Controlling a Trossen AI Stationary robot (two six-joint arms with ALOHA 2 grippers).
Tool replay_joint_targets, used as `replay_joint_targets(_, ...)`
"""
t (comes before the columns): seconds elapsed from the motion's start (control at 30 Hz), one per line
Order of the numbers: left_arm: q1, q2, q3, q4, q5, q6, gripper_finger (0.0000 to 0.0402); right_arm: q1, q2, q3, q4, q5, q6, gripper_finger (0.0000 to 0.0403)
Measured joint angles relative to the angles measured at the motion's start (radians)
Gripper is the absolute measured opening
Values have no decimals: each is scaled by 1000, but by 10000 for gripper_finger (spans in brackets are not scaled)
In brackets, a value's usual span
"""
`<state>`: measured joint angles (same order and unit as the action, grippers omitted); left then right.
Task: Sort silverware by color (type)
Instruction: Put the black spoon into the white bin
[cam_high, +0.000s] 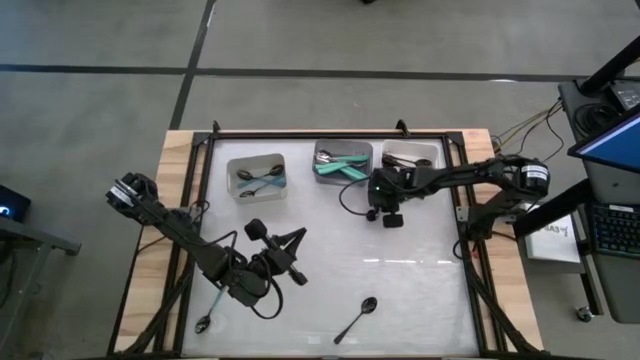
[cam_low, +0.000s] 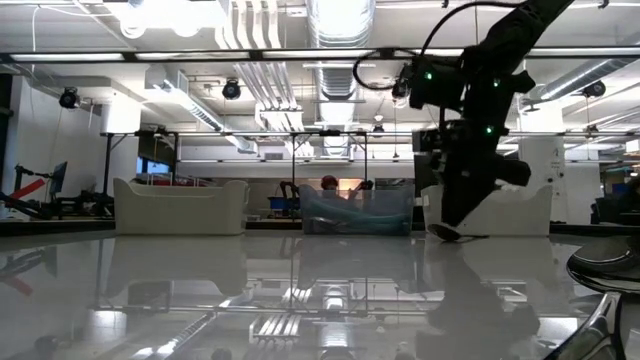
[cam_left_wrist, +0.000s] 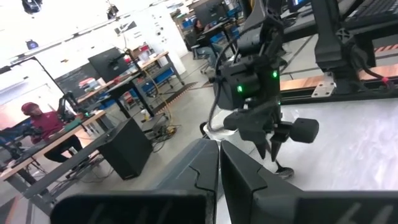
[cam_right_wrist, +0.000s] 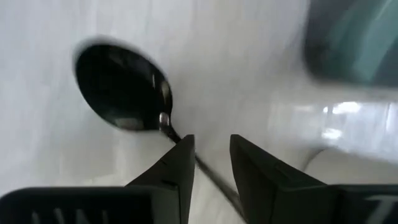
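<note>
A black spoon (cam_right_wrist: 121, 87) lies on the white table just in front of the middle bin (cam_high: 343, 148), which holds teal-handled spoons (cam_high: 338, 168). My right gripper (cam_right_wrist: 211, 146) points steeply down over the spoon's handle, open. It also shows in the high view (cam_high: 385, 215). The left bin (cam_high: 257, 160) holds blue-handled spoons. The right bin (cam_high: 410, 148) stands beside the middle one. Another black spoon (cam_high: 357, 318) lies near the front edge, and a blue-handled one at the front left. My left gripper (cam_high: 293, 240) hangs level over the table's left middle, shut and holding nothing. My right gripper stands over the black spoon's handle (cam_right_wrist: 205, 168), just behind the bowl. The handle runs through the gap between the two fingers, close by one fingertip (cam_right_wrist: 180, 152). I cannot tell whether a finger touches it. The spoon's bowl lies on the table (cam_left_wrist: 283, 171).
A dark frame rail (cam_high: 330, 135) rings the table, and cables trail from both arms. Wide bare table lies between the bins and the front edge. A person (cam_left_wrist: 37, 118) sits at a desk in the room beyond.
</note>
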<state>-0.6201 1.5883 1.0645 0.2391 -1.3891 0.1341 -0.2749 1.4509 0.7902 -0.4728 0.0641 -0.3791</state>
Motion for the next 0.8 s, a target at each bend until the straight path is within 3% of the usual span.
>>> replay_joint_targets(0.23, -1, 0, 0, -2, 0, 0, 0, 1, 12, 3, -26, -121, -6, 104)
replay_joint_targets(0.8, -1, 0, 0, -31, 0, -11, 0, -40, 60, 23, -32, -72, -61, 105)
